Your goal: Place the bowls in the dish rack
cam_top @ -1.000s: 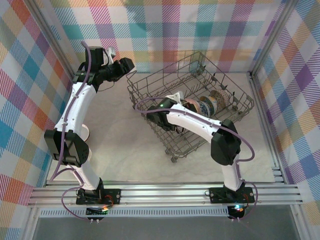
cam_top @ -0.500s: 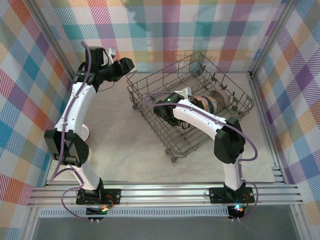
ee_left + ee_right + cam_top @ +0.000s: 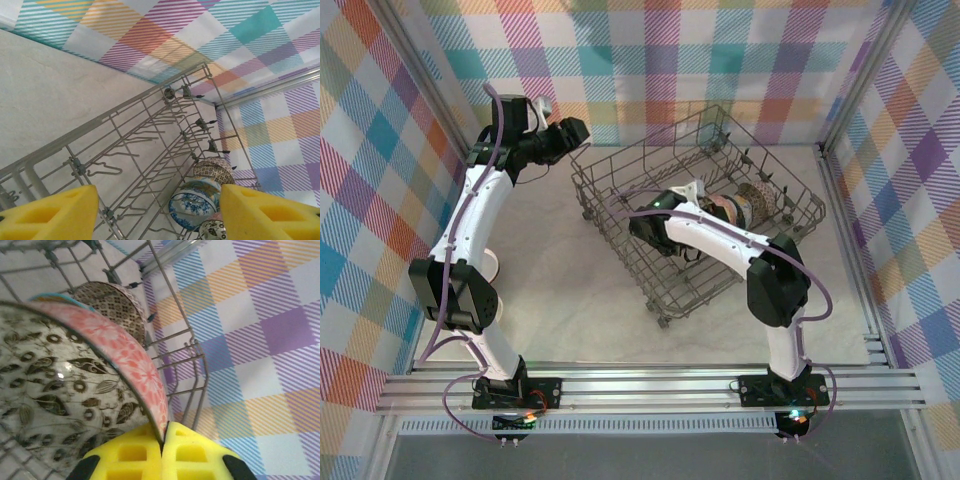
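Observation:
The dish rack (image 3: 650, 133), a grey wire basket, stands skewed on the table right of centre. Several patterned bowls stand on edge in a row inside it (image 3: 752, 197). My right gripper (image 3: 692, 190) reaches into the rack, just left of that row. In the right wrist view its yellow fingers (image 3: 164, 437) are shut on the rim of a bowl (image 3: 135, 360) that is pink floral outside and leaf-patterned inside. A brown-patterned bowl (image 3: 112, 302) stands just behind it. My left gripper (image 3: 570, 133) hovers open beyond the rack's far left corner. The left gripper (image 3: 159, 210) holds nothing.
Plaid walls close in the back and both sides. A white round thing (image 3: 492, 268) lies on the table at the left, mostly hidden by my left arm. An aluminium rail (image 3: 650, 385) runs along the near edge. Bare tabletop (image 3: 570, 290) lies between the arms.
My right gripper has carried the pink floral bowl to the right, deeper into the rack and up to the row of bowls. The rack shifted slightly. The left arm has stayed put.

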`<action>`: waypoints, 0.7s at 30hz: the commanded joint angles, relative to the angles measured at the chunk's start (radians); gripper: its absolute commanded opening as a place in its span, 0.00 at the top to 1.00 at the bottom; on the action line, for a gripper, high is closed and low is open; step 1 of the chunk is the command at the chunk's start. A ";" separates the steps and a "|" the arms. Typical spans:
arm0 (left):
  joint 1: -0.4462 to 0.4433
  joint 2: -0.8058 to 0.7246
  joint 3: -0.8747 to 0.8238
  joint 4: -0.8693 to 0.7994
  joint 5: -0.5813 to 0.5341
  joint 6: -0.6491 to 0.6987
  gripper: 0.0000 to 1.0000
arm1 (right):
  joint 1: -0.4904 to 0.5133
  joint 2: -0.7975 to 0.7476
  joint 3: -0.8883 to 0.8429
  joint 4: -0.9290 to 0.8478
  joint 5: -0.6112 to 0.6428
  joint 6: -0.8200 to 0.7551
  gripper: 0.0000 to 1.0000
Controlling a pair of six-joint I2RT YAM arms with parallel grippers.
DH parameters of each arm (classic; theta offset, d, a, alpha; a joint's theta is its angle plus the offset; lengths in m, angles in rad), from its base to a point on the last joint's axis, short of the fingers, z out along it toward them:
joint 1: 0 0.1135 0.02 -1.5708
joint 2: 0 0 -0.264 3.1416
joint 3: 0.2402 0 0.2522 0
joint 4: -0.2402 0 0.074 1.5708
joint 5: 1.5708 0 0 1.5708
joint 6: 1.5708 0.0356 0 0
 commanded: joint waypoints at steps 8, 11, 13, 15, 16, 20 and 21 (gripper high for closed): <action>0.008 -0.017 -0.002 0.020 0.027 0.003 0.34 | 0.087 0.073 -0.042 -0.182 -0.019 0.082 1.00; 0.008 -0.014 0.001 0.020 0.028 0.003 0.34 | 0.088 0.072 -0.024 -0.182 -0.016 0.076 1.00; 0.008 -0.013 0.002 0.019 0.029 0.004 0.34 | 0.088 0.059 -0.006 -0.182 -0.017 0.070 1.00; 0.007 -0.009 0.006 0.016 0.029 0.009 0.34 | 0.088 0.048 0.015 -0.182 -0.012 0.052 1.00; 0.008 -0.009 0.008 0.014 0.027 0.010 0.34 | 0.089 0.043 0.028 -0.182 -0.009 0.039 1.00; 0.008 -0.003 0.014 0.000 0.022 0.016 0.34 | 0.096 0.038 0.085 -0.182 0.017 -0.012 1.00; 0.008 -0.004 0.012 -0.002 0.022 0.019 0.34 | 0.099 0.039 0.096 -0.181 0.025 -0.023 1.00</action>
